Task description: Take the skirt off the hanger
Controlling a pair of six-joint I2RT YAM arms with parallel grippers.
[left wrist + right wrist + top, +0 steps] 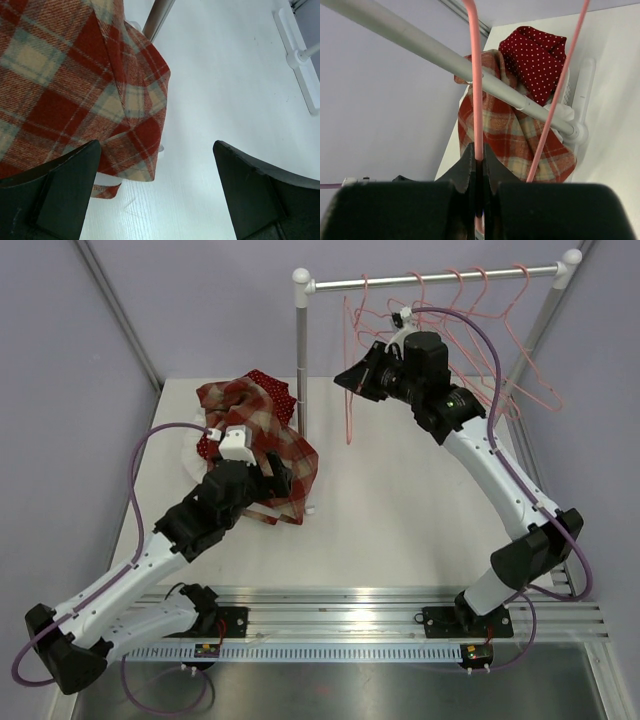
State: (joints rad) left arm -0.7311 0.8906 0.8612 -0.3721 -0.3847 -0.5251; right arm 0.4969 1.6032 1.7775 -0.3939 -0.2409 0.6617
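Top view: the left gripper (272,476), in the left half of the frame, hangs with its jaws spread wide and nothing between them, directly over the plaid skirt (285,445). The skirt lies crumpled on the white table (400,510), at the foot of the rack's upright post (301,360) and off any hanger. A red polka-dot cloth (265,380) lies touching it at the upper right. At upper centre, the right gripper (345,380) is closed tight on the wire of a pink hanger (349,420) hooked on the rail (430,280). More pink hangers (500,330) hang empty further right.
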